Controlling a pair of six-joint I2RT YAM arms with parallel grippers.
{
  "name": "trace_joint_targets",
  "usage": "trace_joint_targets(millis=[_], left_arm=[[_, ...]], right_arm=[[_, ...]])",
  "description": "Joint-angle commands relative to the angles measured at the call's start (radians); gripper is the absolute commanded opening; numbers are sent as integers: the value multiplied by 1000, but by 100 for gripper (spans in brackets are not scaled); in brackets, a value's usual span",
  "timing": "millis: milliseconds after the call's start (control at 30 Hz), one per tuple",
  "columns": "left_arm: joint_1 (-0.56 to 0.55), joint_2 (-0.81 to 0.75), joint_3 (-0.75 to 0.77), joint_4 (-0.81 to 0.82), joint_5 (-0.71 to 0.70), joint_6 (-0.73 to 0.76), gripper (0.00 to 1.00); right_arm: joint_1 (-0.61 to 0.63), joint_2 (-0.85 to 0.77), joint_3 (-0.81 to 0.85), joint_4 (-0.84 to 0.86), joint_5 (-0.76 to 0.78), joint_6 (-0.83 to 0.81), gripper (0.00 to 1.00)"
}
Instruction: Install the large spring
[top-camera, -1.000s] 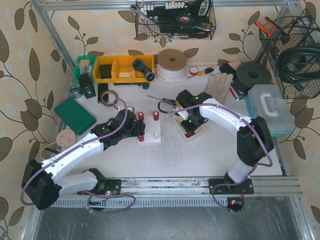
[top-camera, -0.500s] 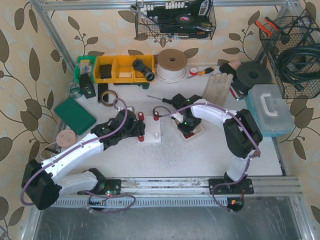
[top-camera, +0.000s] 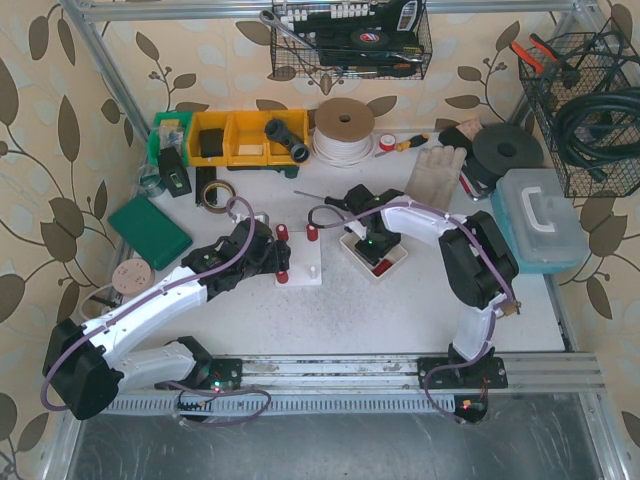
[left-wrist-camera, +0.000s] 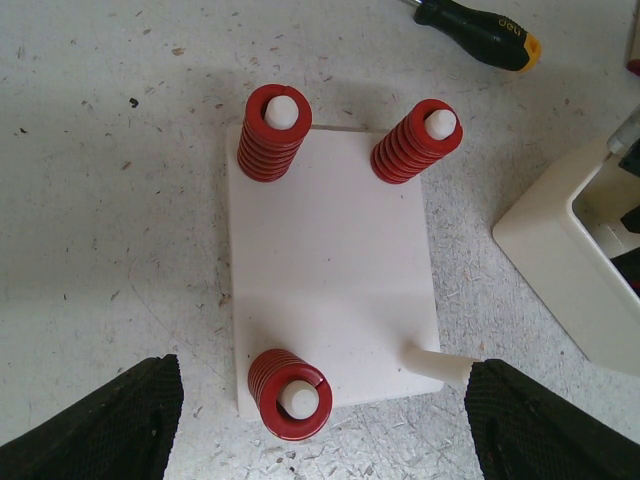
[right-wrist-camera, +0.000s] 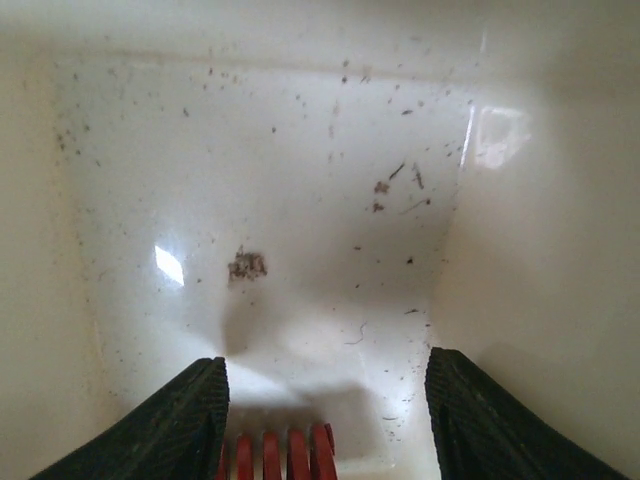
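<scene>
Two arms were bolted at the near edge of the counter (top-camera: 420, 300). The left arm (top-camera: 150, 310) was held over the white plate (left-wrist-camera: 330, 260), its jaws spread wide with nothing between them but the plate below. The right arm (top-camera: 440, 225) was reached down into the white tray (top-camera: 350, 250), which stood just beside the plate. Its jaws were parted, and the loose spring (right-wrist-camera: 275, 455) lay low between the fingers (right-wrist-camera: 190, 420) on the tray floor, against one finger and clear of the other. No pinch on it was shown.

The task was judged to be in its last part. Three corners of the plate were already fitted: a red spring was seated over a peg at the far left (left-wrist-camera: 273, 133), the far right (left-wrist-camera: 415, 140) and the near left (left-wrist-camera: 290, 395). The bare peg (left-wrist-camera: 440, 365) at the near right corner was left to be filled. What remained, as far as could be judged, was for the loose spring to be gripped, lifted out of the tray, carried across and threaded down over that peg.

By count, there were two arms, one tray, one plate, four pegs and four red springs, three of them on pegs and one in the tray. Only the top edge of that last one was shown.
</scene>
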Motion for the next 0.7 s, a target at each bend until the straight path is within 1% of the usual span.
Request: trace_joint_targets(millis=[0,200,300,367,433,500,567,633,667], left_arm=[[-7,-3,25,5,-4,8,80],[-7,-2,26,5,-4,7,80],[-7,1,28,4,-2,8,80],[-7,4,30,2,-2,8,80],[-7,6,31,1,-2,8,80],[-8,6,32,1,-2,7,80],[-7,6,31,0,-2,6,80],[-7,6,31,1,-2,5,80],[-7,5,31,1,-2,6,80]], right_arm=[[-1,-29,53,16,37,26,55],[-1,-61,61,1,46,45,51],[0,-86,72,-35,20,65,46],[-4,-114,80,-64,18,101,43],[-11,-158,89,-94,26,174,42],[-16,-222,98,-125,70,278,45],[-30,-295,95,-154,126,418,47],[-51,-369,69,-166,135,579,55],[-62,-405,46,-164,120,633,61]])
